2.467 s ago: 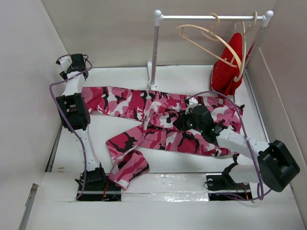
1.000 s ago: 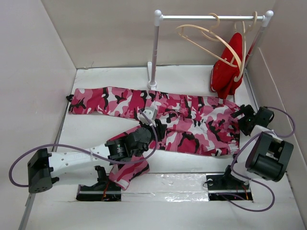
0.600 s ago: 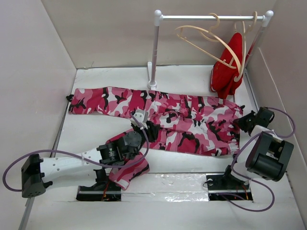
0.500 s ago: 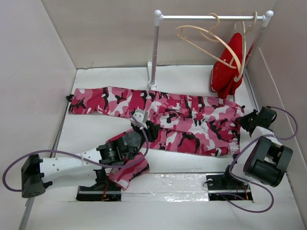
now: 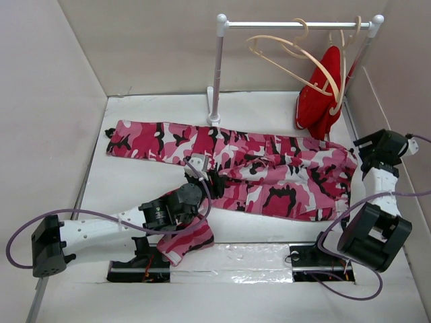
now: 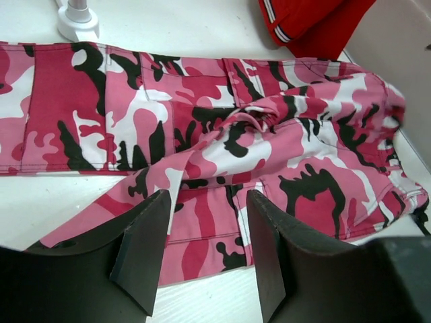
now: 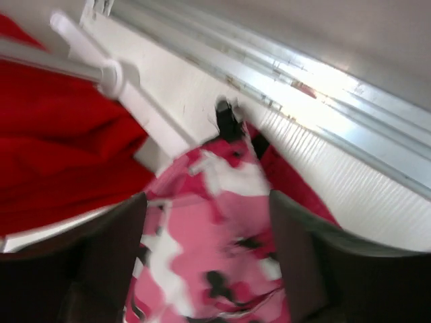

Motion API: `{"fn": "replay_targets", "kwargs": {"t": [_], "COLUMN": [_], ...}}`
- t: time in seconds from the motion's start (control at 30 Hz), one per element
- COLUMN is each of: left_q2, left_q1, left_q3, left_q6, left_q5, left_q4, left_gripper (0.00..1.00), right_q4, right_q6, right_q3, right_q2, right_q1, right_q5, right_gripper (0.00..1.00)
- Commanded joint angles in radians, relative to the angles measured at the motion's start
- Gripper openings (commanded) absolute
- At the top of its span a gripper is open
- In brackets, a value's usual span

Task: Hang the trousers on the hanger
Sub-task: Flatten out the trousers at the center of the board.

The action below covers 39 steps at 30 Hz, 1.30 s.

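Left pincer (image 5: 205, 180): high over the trousers (image 5: 269, 168), near where the two legs meet. Its fingers (image 6: 145, 249) stand spread, and only fabric lying flat shows beneath the gap.
Trousers: spread across the white surface (image 5: 121, 195). One leg stretches toward the left wall. The other is folded back toward the near edge, under the left arm. The waist end is at the right, and the cloth is bunched into a ridge at the middle.
Right pincer (image 5: 362, 145): at the waist edge, by the right wall. In the blurred wrist view its fingers (image 7: 108, 259) are apart with camouflage cloth between them. Whether it is pinching that cloth cannot be told.
Hanger (image 5: 289, 66): bare and tilted, hooked on the rail (image 5: 269, 25) at the back, well apart from the trousers.
Red garment (image 5: 320, 101): hangs on a second hanger (image 5: 335, 70) at the rail's right end, its hem just beyond the trousers' waist.
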State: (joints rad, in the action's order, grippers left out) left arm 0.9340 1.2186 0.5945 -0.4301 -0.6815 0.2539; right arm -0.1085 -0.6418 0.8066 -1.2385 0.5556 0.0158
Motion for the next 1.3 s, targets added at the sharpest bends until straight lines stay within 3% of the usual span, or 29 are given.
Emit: {"fn": "replay_targets", "kwargs": {"t": [0.0, 0.13, 0.23, 0.3, 0.37, 0.43, 0.47, 0.57, 0.6, 0.7, 0.73, 0.77, 0.83, 0.87, 0.97, 1.13, 1.27], "left_q2": [0.011, 0.022, 0.013, -0.001, -0.024, -0.041, -0.043, -0.034, -0.029, -0.023, -0.030, -0.037, -0.069, -0.080, -0.129, -0.176, -0.236], "left_q1": [-0.052, -0.128, -0.210, -0.247, -0.261, -0.261, -0.261, -0.261, -0.252, -0.243, -0.243, -0.243, -0.243, -0.243, -0.243, -0.243, -0.243], "left_q3": [0.019, 0.013, 0.013, 0.016, 0.025, 0.031, 0.037, 0.062, 0.070, 0.103, 0.111, 0.126, 0.140, 0.149, 0.156, 0.169, 0.150], "left_q6": [-0.016, -0.021, -0.035, -0.041, -0.044, -0.050, -0.061, -0.088, -0.096, -0.124, -0.128, -0.133, -0.145, -0.148, -0.165, -0.199, -0.223], "left_q5": [0.009, 0.059, 0.121, 0.175, 0.195, 0.195, 0.197, 0.214, 0.212, 0.168, 0.154, 0.128, 0.109, 0.099, 0.096, 0.065, 0.045], "left_q4": [0.004, 0.005, -0.008, -0.021, -0.034, -0.057, -0.064, -0.096, -0.123, -0.185, -0.200, -0.215, -0.251, -0.252, -0.301, -0.399, -0.432], "left_gripper": [0.46, 0.47, 0.47, 0.47, 0.46, 0.45, 0.43, 0.39, 0.38, 0.34, 0.33, 0.32, 0.32, 0.32, 0.32, 0.33, 0.33], "right_q4": [-0.040, -0.042, -0.024, -0.042, -0.055, -0.065, -0.069, -0.033, -0.017, 0.076, 0.143, 0.173, 0.258, 0.276, 0.266, 0.415, 0.478], "right_q6": [0.013, 0.033, 0.059, 0.092, 0.120, 0.143, 0.151, 0.125, 0.096, 0.044, 0.034, 0.025, 0.019, 0.025, 0.045, 0.033, 0.007], "right_q3": [0.103, 0.025, -0.093, -0.145, -0.220, -0.283, -0.300, -0.375, -0.386, -0.417, -0.419, -0.415, -0.380, -0.357, -0.232, -0.149, -0.113], "right_q2": [0.022, 0.178, 0.356, 0.437, 0.543, 0.615, 0.628, 0.643, 0.639, 0.573, 0.544, 0.507, 0.359, 0.302, 0.064, -0.217, -0.329], "right_q1": [-0.055, -0.150, -0.221, -0.307, -0.412, -0.492, -0.535, -0.753, -0.893, -1.130, -1.290, -1.371, -1.593, -1.653, -1.791, -1.856, -1.895], "right_q5": [0.108, 0.093, 0.006, -0.087, -0.157, -0.256, -0.299, -0.373, -0.354, -0.251, -0.219, -0.182, -0.074, -0.041, 0.047, -0.008, -0.002], "right_gripper": [0.86, 0.87, 0.77, 0.58, 0.23, 0.04, 0.00, 0.00, 0.00, 0.06, 0.11, 0.29, 0.49, 0.65, 0.79, 0.81, 0.78]}}
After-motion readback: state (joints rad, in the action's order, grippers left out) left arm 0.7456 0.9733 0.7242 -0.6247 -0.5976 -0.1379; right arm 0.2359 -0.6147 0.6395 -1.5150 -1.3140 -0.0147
